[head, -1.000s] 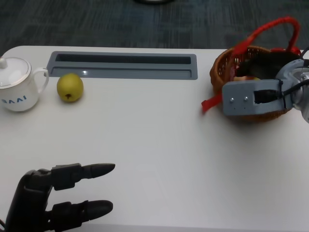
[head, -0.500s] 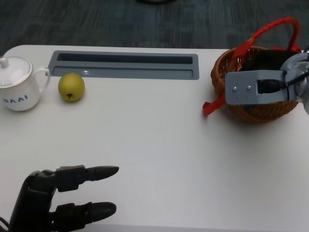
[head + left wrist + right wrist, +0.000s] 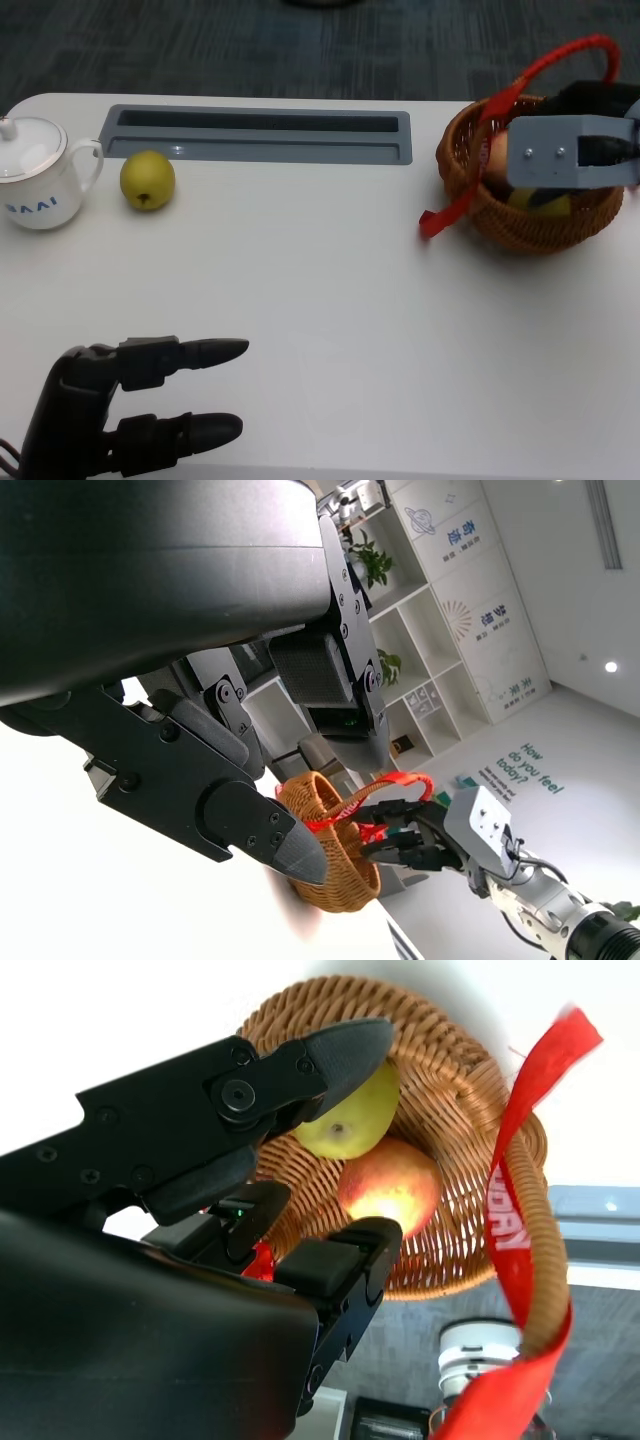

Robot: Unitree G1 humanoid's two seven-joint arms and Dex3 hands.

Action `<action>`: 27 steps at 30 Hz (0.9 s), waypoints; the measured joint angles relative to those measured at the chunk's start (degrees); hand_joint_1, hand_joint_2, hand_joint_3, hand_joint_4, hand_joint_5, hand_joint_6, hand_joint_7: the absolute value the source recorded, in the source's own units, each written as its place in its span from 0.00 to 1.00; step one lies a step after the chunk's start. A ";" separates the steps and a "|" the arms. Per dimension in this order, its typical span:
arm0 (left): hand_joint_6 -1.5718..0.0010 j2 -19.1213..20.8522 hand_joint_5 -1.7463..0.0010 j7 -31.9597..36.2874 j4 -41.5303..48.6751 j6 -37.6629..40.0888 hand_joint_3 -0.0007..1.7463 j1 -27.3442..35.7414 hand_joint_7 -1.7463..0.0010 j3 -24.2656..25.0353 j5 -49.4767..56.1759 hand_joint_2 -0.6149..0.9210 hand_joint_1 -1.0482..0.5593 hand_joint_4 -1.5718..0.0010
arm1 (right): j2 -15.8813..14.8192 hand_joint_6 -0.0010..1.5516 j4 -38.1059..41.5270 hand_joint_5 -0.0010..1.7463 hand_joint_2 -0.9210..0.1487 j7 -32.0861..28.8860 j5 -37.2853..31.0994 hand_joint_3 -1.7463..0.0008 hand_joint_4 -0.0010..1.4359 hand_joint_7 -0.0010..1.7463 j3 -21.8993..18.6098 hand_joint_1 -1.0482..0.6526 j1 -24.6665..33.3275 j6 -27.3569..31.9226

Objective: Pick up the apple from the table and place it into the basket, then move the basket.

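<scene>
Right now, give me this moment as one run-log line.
right robot hand: open over basket | basket contents: yellow-green fruit, reddish fruit | left robot hand: open, empty | green apple: on table beside cup

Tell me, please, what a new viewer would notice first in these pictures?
First, the wicker basket with its red handle at the table's far right, with the right hand open above it. Inside lie a yellow-green apple and a reddish apple. Another green apple sits far left beside a white lidded cup.
</scene>
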 measured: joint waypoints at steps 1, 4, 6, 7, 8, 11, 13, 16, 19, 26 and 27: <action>0.32 0.00 1.00 -0.02 0.00 0.00 0.00 -0.02 1.00 -0.12 -0.05 0.85 0.38 0.25 | -0.43 0.33 -0.07 0.00 0.10 0.16 0.39 1.00 0.42 0.00 -0.27 0.12 0.00 -0.59; 0.31 0.00 1.00 -0.04 0.00 0.03 0.00 -0.06 1.00 -0.37 -0.24 0.85 0.39 0.25 | -1.78 0.31 -0.40 0.00 0.09 0.26 0.99 1.00 0.39 0.00 -0.45 0.12 0.02 -2.55; 0.31 0.01 1.00 -0.06 0.02 0.05 0.00 -0.14 1.00 -0.60 -0.62 0.85 0.39 0.25 | -2.67 0.30 -0.81 0.00 0.09 0.26 1.29 1.00 0.39 0.00 -0.50 0.13 0.06 -4.00; 0.31 0.03 1.00 -0.07 0.04 0.05 0.00 -0.21 1.00 -0.71 -0.87 0.85 0.39 0.25 | -3.09 0.30 -1.05 0.00 0.09 0.25 1.52 1.00 0.39 0.00 -0.55 0.13 0.10 -4.72; 0.32 0.06 1.00 -0.08 0.06 0.05 0.00 -0.29 1.00 -0.84 -1.10 0.85 0.39 0.25 | -3.48 0.30 -1.27 0.00 0.09 0.21 1.79 1.00 0.39 0.00 -0.61 0.13 0.17 -5.40; 0.32 0.23 1.00 -0.11 0.14 0.07 0.00 -0.46 1.00 -1.24 -1.48 0.85 0.39 0.25 | -4.58 0.31 -1.76 0.00 0.10 0.00 2.77 1.00 0.39 0.00 -1.16 0.12 0.82 -7.35; 0.31 0.33 1.00 -0.12 0.32 0.07 0.00 -0.60 1.00 -1.39 -1.60 0.85 0.39 0.25 | -5.39 0.32 -2.03 0.01 0.10 -0.08 3.67 1.00 0.40 0.01 -1.95 0.13 1.63 -9.06; 0.32 0.42 1.00 -0.12 0.55 0.12 0.00 -1.14 1.00 -1.44 -1.69 0.85 0.39 0.25 | -6.88 0.33 -2.89 0.01 0.12 -0.37 5.24 1.00 0.42 0.01 -3.08 0.16 3.11 -12.72; 0.32 0.60 1.00 -0.14 0.56 0.32 0.00 -1.71 1.00 -1.46 -1.75 0.85 0.40 0.26 | -8.39 0.33 -4.38 0.01 0.13 -0.56 7.17 1.00 0.42 0.00 -4.56 0.18 4.90 -16.73; 0.32 1.04 1.00 -0.74 0.60 0.83 0.00 -2.30 1.00 -1.57 -2.22 0.84 0.42 0.26 | -11.89 0.34 -9.94 0.00 0.14 1.10 11.91 1.00 0.41 0.00 -7.61 0.19 11.15 -26.70; 0.32 1.07 1.00 -0.80 0.63 0.83 0.00 -2.44 1.00 -1.58 -2.31 0.84 0.42 0.26 | -12.36 0.34 -11.21 0.00 0.14 1.51 12.99 1.00 0.41 0.00 -8.25 0.19 12.41 -28.22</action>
